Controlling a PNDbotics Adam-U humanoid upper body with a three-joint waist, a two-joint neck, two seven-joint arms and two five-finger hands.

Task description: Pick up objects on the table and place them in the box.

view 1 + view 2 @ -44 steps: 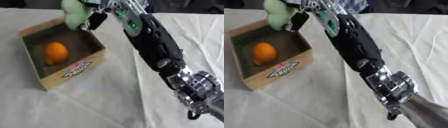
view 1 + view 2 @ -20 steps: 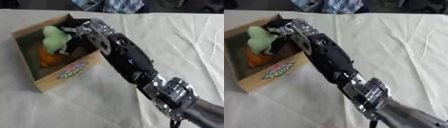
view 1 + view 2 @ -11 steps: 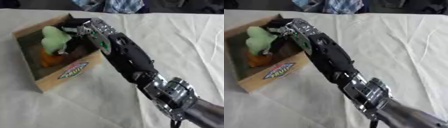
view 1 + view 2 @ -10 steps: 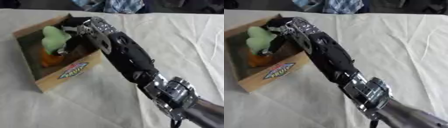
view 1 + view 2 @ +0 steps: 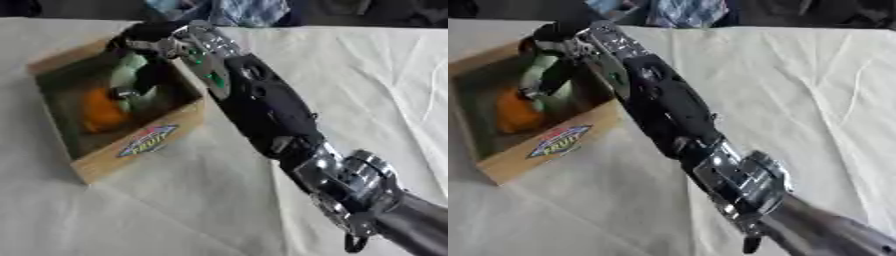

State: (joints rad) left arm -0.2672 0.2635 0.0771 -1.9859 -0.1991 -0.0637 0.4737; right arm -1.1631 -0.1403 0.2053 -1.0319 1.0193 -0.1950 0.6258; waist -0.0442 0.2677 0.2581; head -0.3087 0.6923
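- Left eye view: my right hand (image 5: 147, 46) is reaching down into the wooden box (image 5: 140, 150), fingers spread open, letting go of a pale green object (image 5: 133, 75). Object sits directly below the hand, inside the box walls, long axis roughly vertical, leaning slightly toward the box's far side. It looks low enough to be at or near the floor of the box, but I can't tell if it's resting there.
- Same view: an orange fruit (image 5: 101, 111) lies in the box just left of and below the green object; they look to be touching. My guess: the hand next lifts clear up and right.
- Right eye view: same picture. The green object (image 5: 544, 75) is soft-looking, lumpy, pear-like in shape; dark fingers (image 5: 560, 72) are spread apart, one in front of it. Box stands on the white-clothed bench (image 5: 798, 90).
- Left hand shows in neither view.
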